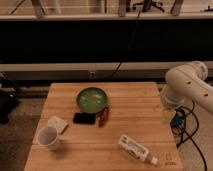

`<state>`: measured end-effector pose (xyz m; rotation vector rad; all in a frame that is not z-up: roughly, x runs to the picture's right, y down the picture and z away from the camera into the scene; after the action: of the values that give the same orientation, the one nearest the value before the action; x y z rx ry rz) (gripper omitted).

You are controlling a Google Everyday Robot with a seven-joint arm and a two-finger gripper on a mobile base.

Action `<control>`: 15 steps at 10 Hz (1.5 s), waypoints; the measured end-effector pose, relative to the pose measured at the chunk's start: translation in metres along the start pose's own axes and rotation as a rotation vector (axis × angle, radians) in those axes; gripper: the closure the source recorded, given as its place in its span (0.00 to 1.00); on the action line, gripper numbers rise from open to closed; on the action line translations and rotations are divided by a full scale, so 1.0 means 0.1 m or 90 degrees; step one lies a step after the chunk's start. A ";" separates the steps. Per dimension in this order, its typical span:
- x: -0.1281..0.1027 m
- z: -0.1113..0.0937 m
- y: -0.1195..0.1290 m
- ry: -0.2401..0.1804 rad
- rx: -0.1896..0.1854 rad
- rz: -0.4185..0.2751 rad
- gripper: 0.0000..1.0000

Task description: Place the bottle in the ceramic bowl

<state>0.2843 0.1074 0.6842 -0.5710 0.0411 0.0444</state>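
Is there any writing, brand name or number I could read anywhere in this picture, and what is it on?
No text can be read anywhere.
Label on the bottle: printed, but too blurred to read.
Dark mark at the front right corner of the table: too small to read.
Gripper, hanging by the table's right edge: no writing seen.

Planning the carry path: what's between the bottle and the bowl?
Camera view: the dark red object lies on that line, just by the bowl; bare wood toward the bottle. Gripper hangs at the table's right edge.
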 end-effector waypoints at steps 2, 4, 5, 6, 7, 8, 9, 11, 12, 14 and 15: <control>-0.13 0.06 0.08 0.003 -0.006 -0.013 0.20; -0.44 0.13 0.16 0.000 -0.013 -0.031 0.20; -0.49 0.16 0.19 0.002 -0.015 -0.036 0.20; -0.53 0.20 0.23 0.005 -0.018 -0.045 0.20; -0.58 0.26 0.30 0.007 -0.024 -0.062 0.20; -0.65 0.30 0.36 0.007 -0.028 -0.075 0.20; -0.78 0.36 0.42 0.008 -0.033 -0.093 0.20; -0.92 0.47 0.54 0.012 -0.041 -0.124 0.20; -0.96 0.57 0.66 0.014 -0.052 -0.143 0.20; -1.12 0.69 0.78 0.013 -0.061 -0.178 0.20; -1.16 0.76 0.83 0.015 -0.067 -0.192 0.20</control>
<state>0.1664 0.2148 0.7097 -0.6783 -0.0242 -0.2547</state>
